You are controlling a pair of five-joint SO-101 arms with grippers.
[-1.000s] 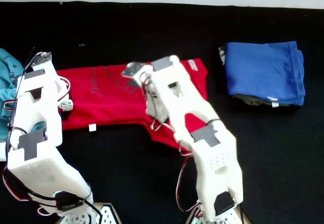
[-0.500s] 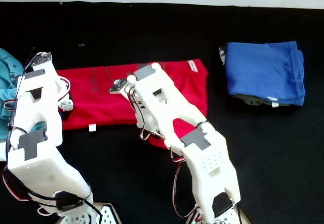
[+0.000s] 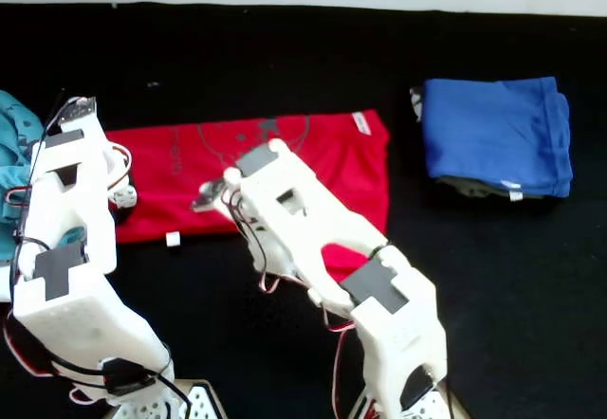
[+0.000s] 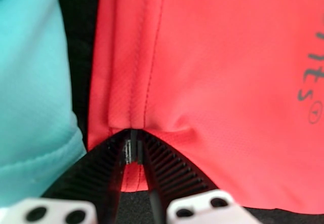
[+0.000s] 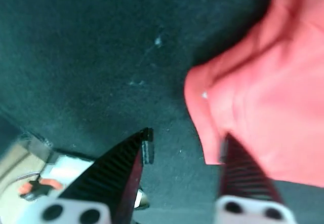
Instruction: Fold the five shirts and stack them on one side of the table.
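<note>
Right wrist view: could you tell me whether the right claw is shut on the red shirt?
No, the right claw stands open, with the black table showing in the gap and one tip at the edge of the red shirt.

The left arm stands tall on the left of the high view, its wrist bent downward. Its end effector is pinched tight on the hem of the red shirt. The right arm stretches low and diagonally from its base toward the left arm. Its end effector points down with jaws spread apart, gripping nothing.
</note>
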